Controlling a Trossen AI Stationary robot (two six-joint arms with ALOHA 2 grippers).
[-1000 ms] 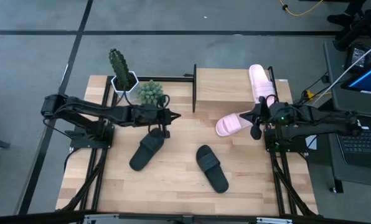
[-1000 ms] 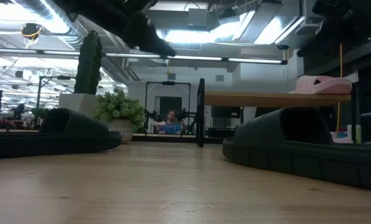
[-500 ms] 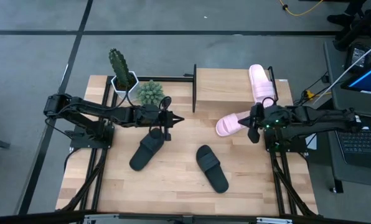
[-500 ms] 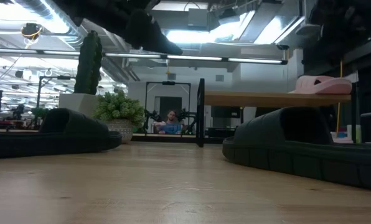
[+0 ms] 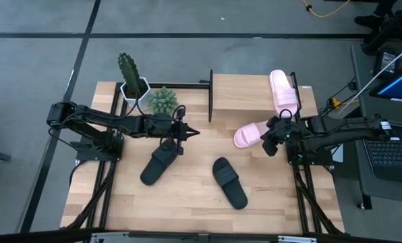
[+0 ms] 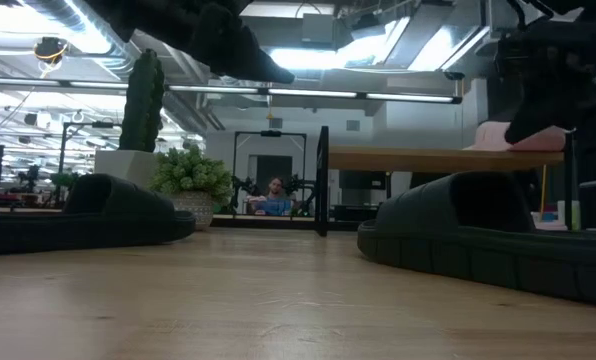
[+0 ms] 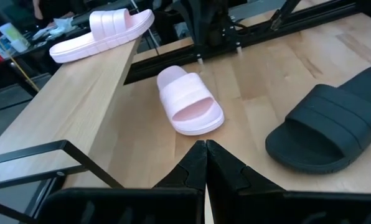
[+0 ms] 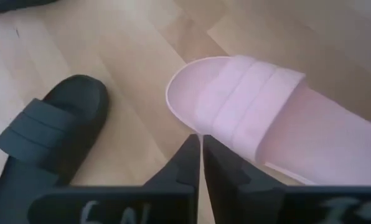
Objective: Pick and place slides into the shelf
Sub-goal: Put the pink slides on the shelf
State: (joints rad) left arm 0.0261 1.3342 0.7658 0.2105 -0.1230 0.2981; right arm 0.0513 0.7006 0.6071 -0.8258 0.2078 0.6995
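Right gripper (image 5: 268, 144) closed — seemingly over pink slide (image 5: 252, 136)

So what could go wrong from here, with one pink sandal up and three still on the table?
The right hand hovers shut over the pink slide on the table; unless it opens first, it may just shove the slide. That slide lies close to the shelf, so lifting it could knock the frame. The pink slide already on the shelf sits near the board's end and might get nudged off.
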